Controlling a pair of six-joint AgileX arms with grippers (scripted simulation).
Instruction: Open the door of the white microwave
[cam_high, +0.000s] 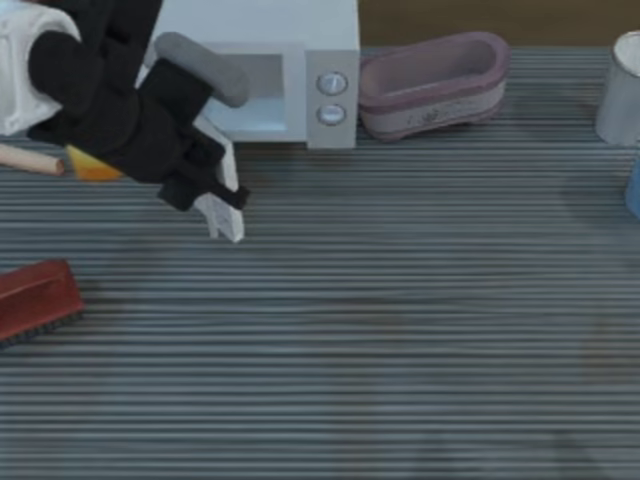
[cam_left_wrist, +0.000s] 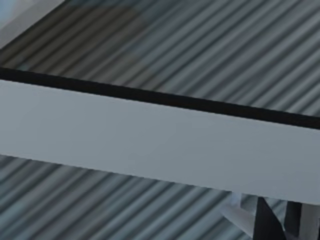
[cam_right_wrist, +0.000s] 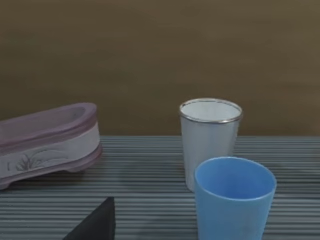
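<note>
The white microwave stands at the far left of the counter, with its 2 knobs on the right front panel. The door is swung out toward the near side, edge-on to the top view, exposing the pale interior. The left tool sits at the door's free edge, seemingly closed on it; the left wrist view shows only the door as a flat white band very close up. The door appears rigid, light and smooth, so slip is likely; hold at the free edge, far from the hinge, for leverage. The light microwave may shift if pulled hard. The right tool's opening cannot be told; only a dark corner shows.
</note>
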